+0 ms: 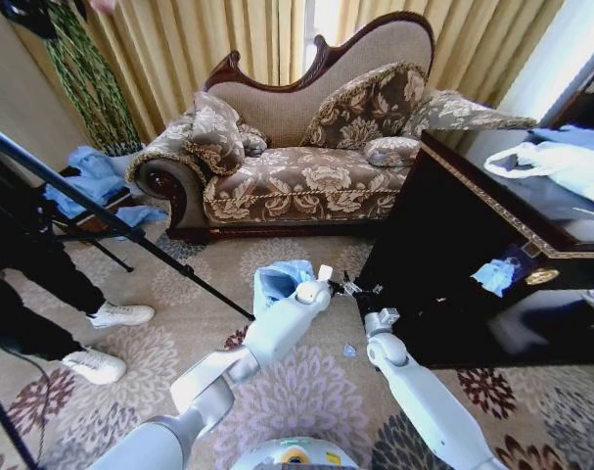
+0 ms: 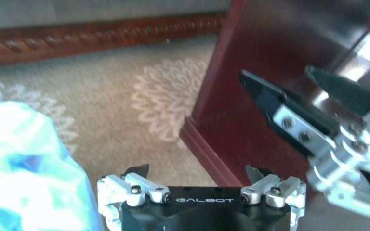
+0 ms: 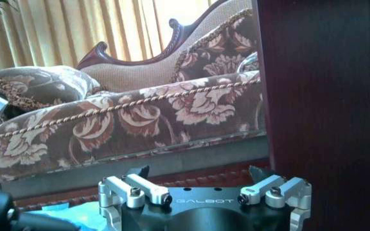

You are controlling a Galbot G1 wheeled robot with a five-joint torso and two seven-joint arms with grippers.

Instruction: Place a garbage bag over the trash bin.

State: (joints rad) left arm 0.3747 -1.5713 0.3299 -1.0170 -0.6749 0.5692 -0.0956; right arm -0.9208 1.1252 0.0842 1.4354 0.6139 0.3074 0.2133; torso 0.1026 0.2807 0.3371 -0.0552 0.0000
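From our head we look forward and steeply down across the patterned carpet (image 1: pixel 306 392) toward the sofa (image 1: pixel 306 166) and the curtains behind it, with both our arms reaching in from the lower edge and the dark cabinet (image 1: pixel 443 264) on our right.

Our left wrist camera sits just behind the left tool (image 2: pixel 198 175) and faces down at the carpet close by, taking in the cabinet's base, the sofa's carved wooden rail and, very near, the right tool (image 2: pixel 294 91).

Our right wrist camera sits behind its own tool (image 3: pixel 201 175), low and roughly level, facing the sofa front from near, with the cabinet's side close beside it.

All three views share the sofa and the cabinet.
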